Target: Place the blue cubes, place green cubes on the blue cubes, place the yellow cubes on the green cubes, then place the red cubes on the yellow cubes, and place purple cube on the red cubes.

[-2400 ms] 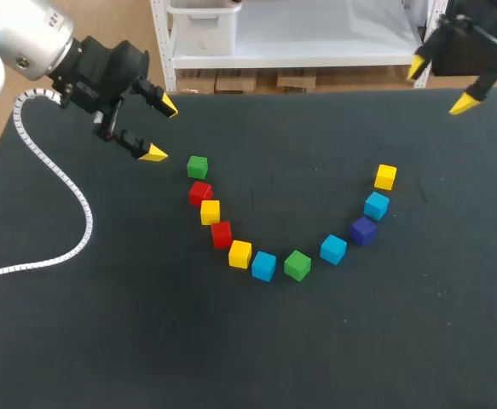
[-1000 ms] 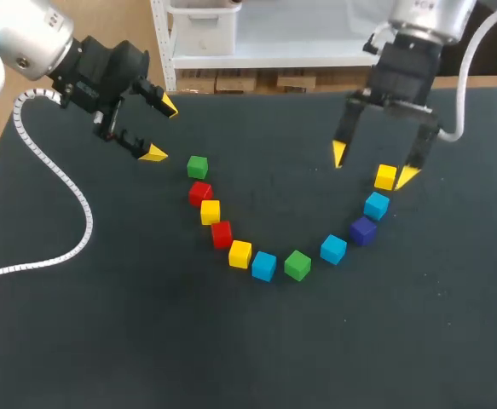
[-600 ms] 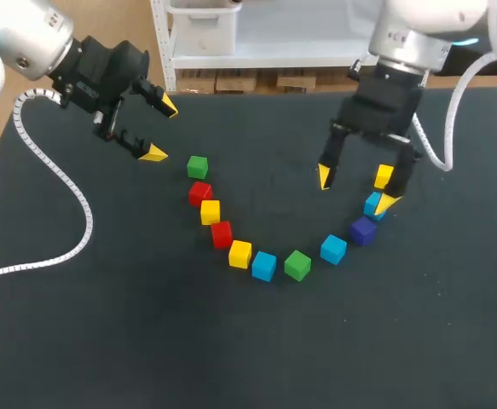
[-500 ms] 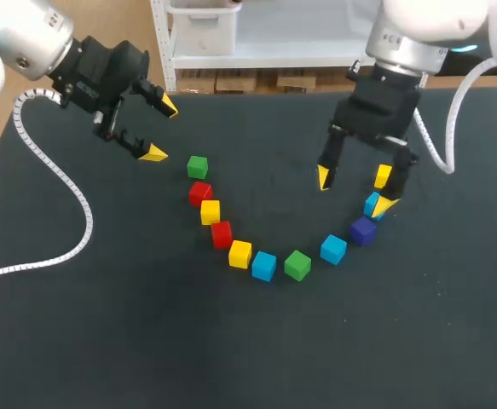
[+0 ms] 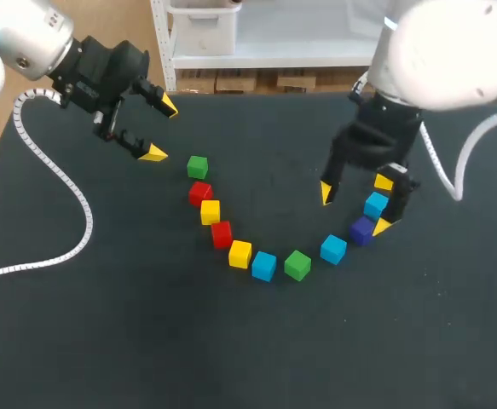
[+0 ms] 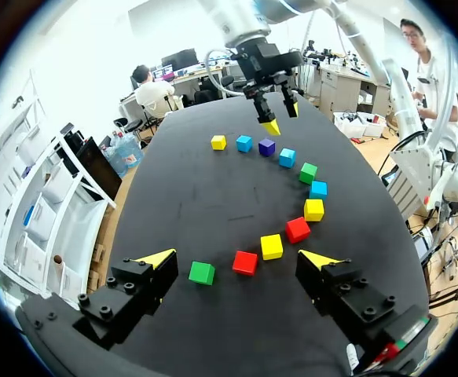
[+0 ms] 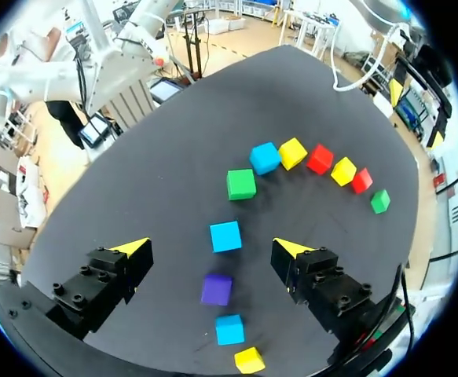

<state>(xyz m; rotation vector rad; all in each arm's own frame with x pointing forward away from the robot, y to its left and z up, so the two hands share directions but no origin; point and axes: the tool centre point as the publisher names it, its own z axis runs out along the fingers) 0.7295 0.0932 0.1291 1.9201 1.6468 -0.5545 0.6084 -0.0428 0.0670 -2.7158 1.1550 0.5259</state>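
Cubes of plain solid colour, 11 in all, lie singly on the dark matte table (image 5: 231, 349) in a U-shaped arc, none stacked on another. From the arc's left end they run: a green cube (image 5: 198, 167), a red cube (image 5: 200, 193), a yellow cube (image 5: 210, 212), a 2nd red cube (image 5: 222, 233), a 2nd yellow cube (image 5: 240, 254), a blue cube (image 5: 263, 266), a 2nd green cube (image 5: 297, 265), a 2nd blue cube (image 5: 333, 249), the purple cube (image 5: 363, 230), a 3rd blue cube (image 5: 376, 205) and a 3rd yellow cube (image 5: 384, 181) at the right end. Those on the left half sit just beside one another; those on the right half have small gaps between them.

The right gripper (image 5: 354, 210) hangs over the arc's right side, its 2 yellow-tipped fingers spread wide with nothing in their grasp. In the right wrist view the 2nd blue cube shows between the tips and touches neither; the purple cube, the 3rd blue cube and the 3rd yellow cube lie under the gripper, behind the tips. In the head view 1 finger partly hides the 3rd yellow cube.

The left gripper (image 5: 161, 129) is near the arc's left end, just beyond the green cube, its fingers also wide apart and empty. In the left wrist view the green cube and the red cube lie ahead of it, between its tips. A white coiled cable (image 5: 60, 183) trails from the left arm across the table's left side.
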